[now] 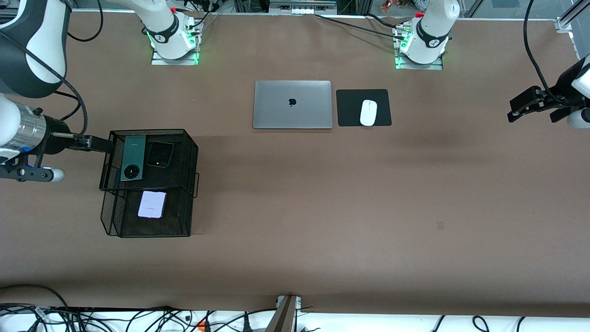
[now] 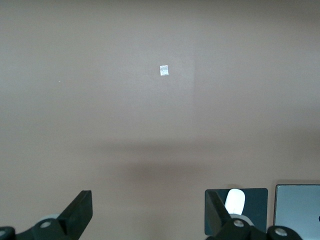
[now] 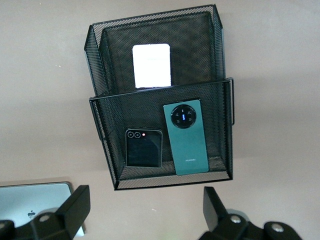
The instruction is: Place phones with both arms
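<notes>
We've got the right arm (image 1: 27, 50) coming in from the right arm's end of the table, forearm stretched out level with the wrist turned down. Its right gripper (image 1: 99, 144) hangs well above and to one side of a black mesh organizer (image 1: 191, 157), claw spread wide and holding nothing; in the right wrist view both fingers (image 3: 75, 202) sit well apart with the rack showing between them.

The phones are all in that two-tier rack. On the upper tier we see the long dark-green phone (image 1: 133, 158) lying flat with its round camera ring toward the front camera, and just beside it the squarish black phone (image 1: 159, 154). The pale lilac-white phone (image 1: 152, 204) lies flat on the lower tier, nearer to the front camera.

Toward mid-table there's a closed silver laptop (image 1: 292, 104), and beside it a black mouse pad (image 1: 350, 108) with a white mouse (image 1: 368, 112) on it.

Over at the left arm's end, the left arm (image 1: 581, 83) waits, hand pointing straight down above bare table (image 1: 322, 207). The left gripper (image 1: 537, 107) is also spread open and empty; its wrist view shows the two fingers (image 2: 80, 210) far apart over the brown tabletop with a small pale patch (image 2: 164, 71) on it.
</notes>
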Tool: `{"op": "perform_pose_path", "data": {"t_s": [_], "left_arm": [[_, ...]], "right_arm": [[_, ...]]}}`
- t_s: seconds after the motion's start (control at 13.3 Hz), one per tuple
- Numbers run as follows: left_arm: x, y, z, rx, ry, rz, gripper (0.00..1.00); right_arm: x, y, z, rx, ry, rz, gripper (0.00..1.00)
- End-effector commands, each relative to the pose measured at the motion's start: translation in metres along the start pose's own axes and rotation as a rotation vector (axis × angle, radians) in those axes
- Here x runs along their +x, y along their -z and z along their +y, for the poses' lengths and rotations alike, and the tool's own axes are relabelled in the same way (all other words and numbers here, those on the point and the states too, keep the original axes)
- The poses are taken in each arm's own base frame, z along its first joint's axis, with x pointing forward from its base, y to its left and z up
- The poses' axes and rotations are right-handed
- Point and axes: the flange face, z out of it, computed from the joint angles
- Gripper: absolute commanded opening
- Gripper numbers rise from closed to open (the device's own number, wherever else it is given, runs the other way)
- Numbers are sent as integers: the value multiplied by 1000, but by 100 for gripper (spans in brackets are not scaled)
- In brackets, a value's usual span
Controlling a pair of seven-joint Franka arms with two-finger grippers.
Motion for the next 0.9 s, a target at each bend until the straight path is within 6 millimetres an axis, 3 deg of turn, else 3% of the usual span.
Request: {"op": "perform_pose_path", "data": {"t_s": [0.0,0.15,0.3,0.45,0.68,0.83], "left_arm": [[-1,6,0,-10,-4,1,100],[-2,7,1,-10,-5,-1,100],[-3,7,2,-10,-2,-5,100],[-2,6,2,-10,-13,-8,100],[-3,7,2,-10,-15,-8,100],[-3,7,2,-10,-15,-7,100]], "right_arm": [[-1,-2,-1,-18,-28,-12,100],[-7,11,-12,-45,11,49,99],[-9,15,2,-47,-3,63,99],[-13,9,11,-18,2,85,98],[-30,-5,6,-34,21,134,99],[-29,-4,7,-32,16,136,99]]}}
